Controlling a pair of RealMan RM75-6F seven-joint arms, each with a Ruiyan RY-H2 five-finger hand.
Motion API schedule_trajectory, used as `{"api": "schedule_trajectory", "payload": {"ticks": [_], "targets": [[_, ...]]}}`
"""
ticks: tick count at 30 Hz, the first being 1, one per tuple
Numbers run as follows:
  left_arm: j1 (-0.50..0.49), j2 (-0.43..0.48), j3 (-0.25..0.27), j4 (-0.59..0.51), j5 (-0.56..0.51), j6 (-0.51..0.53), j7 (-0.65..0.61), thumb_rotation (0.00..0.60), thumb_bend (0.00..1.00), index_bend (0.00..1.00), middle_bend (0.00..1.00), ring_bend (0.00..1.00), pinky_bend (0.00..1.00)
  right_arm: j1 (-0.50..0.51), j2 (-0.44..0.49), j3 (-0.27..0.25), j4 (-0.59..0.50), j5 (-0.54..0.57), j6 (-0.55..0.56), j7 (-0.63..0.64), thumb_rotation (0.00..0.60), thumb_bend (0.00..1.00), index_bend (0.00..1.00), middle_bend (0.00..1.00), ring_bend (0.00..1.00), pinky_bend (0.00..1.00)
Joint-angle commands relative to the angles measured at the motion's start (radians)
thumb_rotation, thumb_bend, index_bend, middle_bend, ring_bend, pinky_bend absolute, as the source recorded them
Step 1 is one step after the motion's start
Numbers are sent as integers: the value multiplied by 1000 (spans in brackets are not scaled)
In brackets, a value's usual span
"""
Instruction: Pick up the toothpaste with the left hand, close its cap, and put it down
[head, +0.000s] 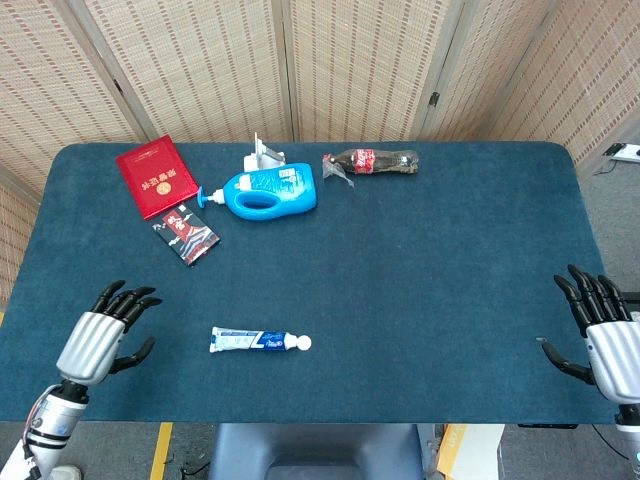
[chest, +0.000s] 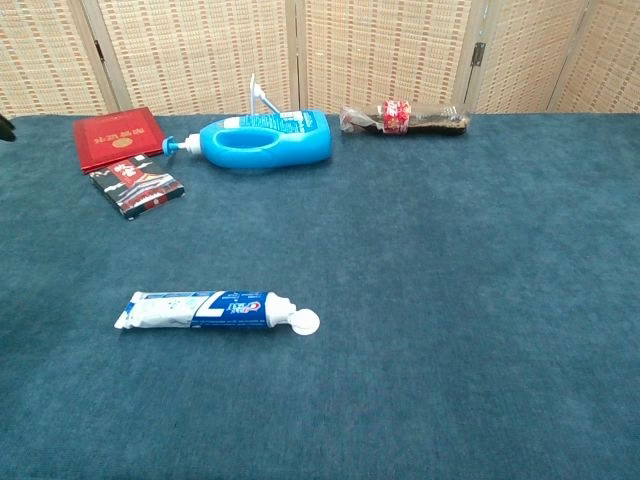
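Covering the table (head: 420, 290), dark teal cloth, woven-reed screens (head: 200, 60) behind, both hands (head: 105, 335) (head: 605, 335) released, empty.

Head view high, looking down — chest view low, nearer, sharing the table (head: 420, 300).
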Motion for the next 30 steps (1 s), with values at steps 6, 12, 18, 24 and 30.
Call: {"api": "schedule_trajectory", "payload": {"ticks": [6,12,18,24,30], "targets": [[-129,-68,7,-21,-1,-189,60,600,323,209,218,252,150,2,1,2,4,7,-9,8,600,274,0,0,0,0],[-175,-124,17,-38,-81,-303,155,600,323,190,218,253,155,-1,2,2,9,16,-10,17,600,275,0,0,0,0],[-203,-214,7,10,-163,-345,254,600,325,233,220,271,176,-1,1,2,12,18,-12,22,600,274,0,0,0,0],[-228,-286,-2,44,-232,-374,295,600,331,270,260,313,208,-2,0,3,15,26,-15,27,600,274,0,0,0,0],[-252,-344,-5,73,-297,-397,349,600,332,272,273,328,209,-3,-1,2,18,25,-15,28,600,275,0,0,0,0]]}}
